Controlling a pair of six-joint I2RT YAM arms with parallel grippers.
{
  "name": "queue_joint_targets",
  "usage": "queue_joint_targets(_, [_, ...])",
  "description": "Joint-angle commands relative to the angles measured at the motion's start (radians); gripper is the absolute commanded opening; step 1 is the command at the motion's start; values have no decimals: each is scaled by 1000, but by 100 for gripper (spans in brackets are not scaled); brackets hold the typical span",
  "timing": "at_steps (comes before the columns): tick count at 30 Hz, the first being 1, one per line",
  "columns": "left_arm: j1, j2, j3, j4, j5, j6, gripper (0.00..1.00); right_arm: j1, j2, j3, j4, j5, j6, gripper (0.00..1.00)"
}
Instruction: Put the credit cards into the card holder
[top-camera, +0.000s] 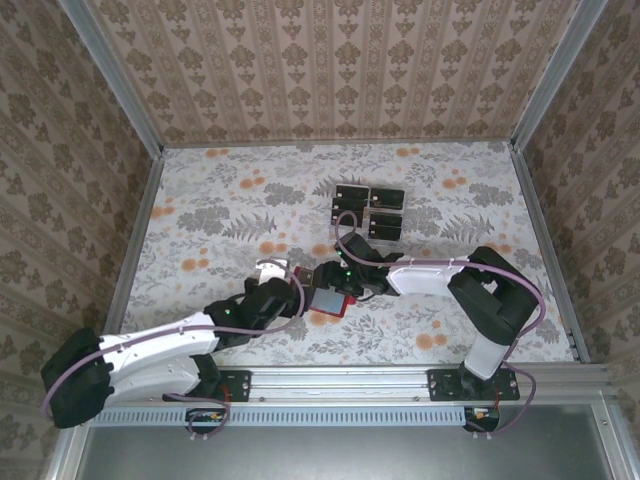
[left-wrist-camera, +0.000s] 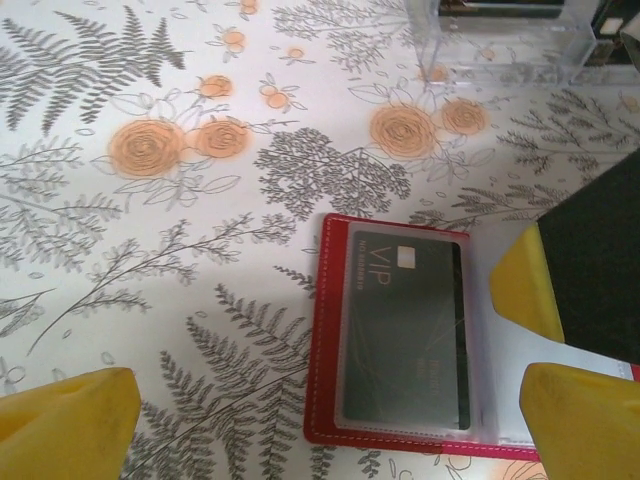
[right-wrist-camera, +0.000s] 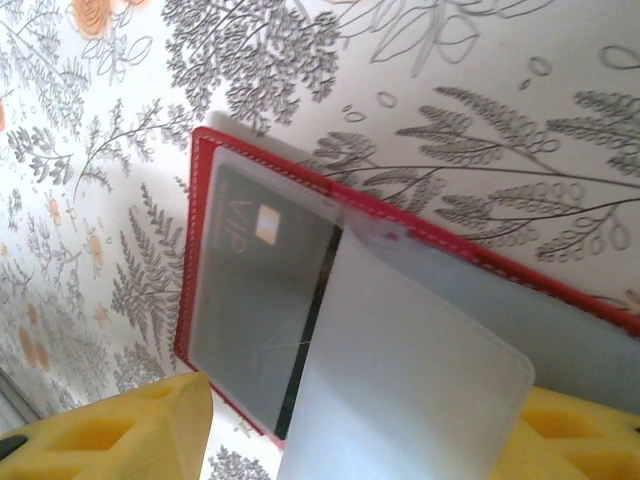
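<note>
Looking down, we see the wallet (top-camera: 330, 302) lying open on the flowered table (top-camera: 220, 200), between the two grippers. One card (left-wrist-camera: 405, 335) sits in its clear pocket, VIP print up. The left gripper (left-wrist-camera: 330, 405) hovers over the wallet with fingers spread wide, holding nothing. The right gripper (right-wrist-camera: 355, 440) has its fingers apart too, with a pale inner leaf (right-wrist-camera: 410, 370) lifted between them. More cards (top-camera: 386, 227) lie in the tray (left-wrist-camera: 500, 50) beyond, apart from the wallet.

Bright even light; soft shadows; overhead view grainy; wrist foregrounds blurred.
</note>
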Motion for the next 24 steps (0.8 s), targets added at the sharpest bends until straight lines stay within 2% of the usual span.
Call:
queue_joint_targets(1, [18,-63,-22,-95,-56,-58,100,17,2,84,-71,-28,-34,63])
queue_joint_targets(14, [100,-285,-68,-218,-53,-98,100,25,277,342,-169,-83,-80,63])
queue_joint_targets(19, [137,-290,-82,-216,-8,-103,100,25,255,348,-154,-111,-93,63])
queue_joint_targets(24, [169,-243,-76,-184,34,-87,100,1,126,353,-162,-136,-179,63])
